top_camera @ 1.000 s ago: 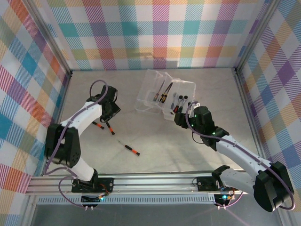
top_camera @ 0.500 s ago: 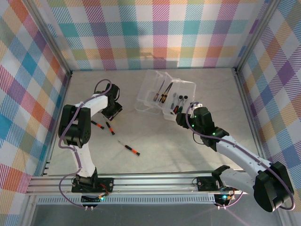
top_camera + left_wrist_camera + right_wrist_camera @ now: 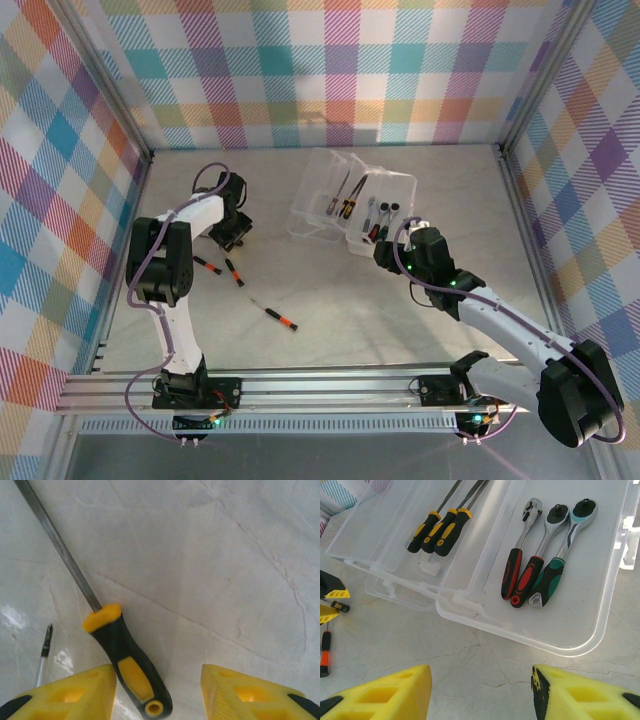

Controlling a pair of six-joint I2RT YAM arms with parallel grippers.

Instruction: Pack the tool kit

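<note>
The tool kit's clear box (image 3: 313,190) lies open at the back middle of the table. It holds three black-yellow screwdrivers (image 3: 439,531) in one half and three ratchets (image 3: 535,565) in the other. My left gripper (image 3: 232,228) is open, low over the table, left of the box. A black-yellow screwdriver (image 3: 125,665) lies between its fingers, close beside the left one (image 3: 75,692). My right gripper (image 3: 480,690) stands open over bare table just in front of the box rim (image 3: 520,636), with nothing between its fingers.
Three slim black-orange screwdrivers lie loose on the table: two (image 3: 207,265) (image 3: 233,271) just in front of my left gripper and one (image 3: 276,315) nearer the middle. A thin bit tip (image 3: 45,647) shows at the left. Checked walls close the table in.
My left arm has reached down, and its gripper has shifted slightly back. The right arm has hardly moved.
</note>
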